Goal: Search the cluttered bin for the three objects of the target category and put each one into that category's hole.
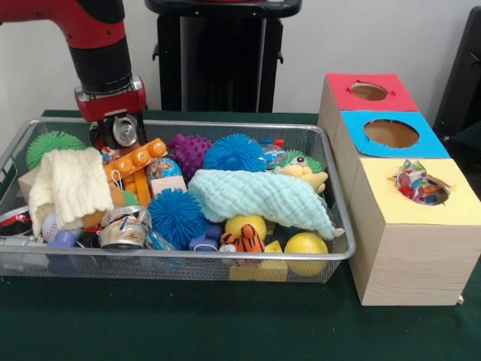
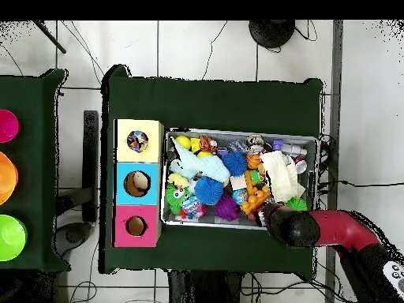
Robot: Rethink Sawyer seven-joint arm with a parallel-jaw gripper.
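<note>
Tool low at bin's corner, dotted wrapper in yellow hole

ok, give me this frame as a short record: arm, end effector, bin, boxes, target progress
arm: red and black, reaching down over the bin's far corner beside the cream cloth
end effector: low inside the wire mesh bin, open or shut not visible
bin contents: blue spiky balls, purple spiky ball, mint cloth, dented can, yellow balls
boxes: red, blue, yellow tops in a row beside the bin
target progress: one polka-dot wrapper sits in the yellow box's hole; red and blue holes look empty
</note>
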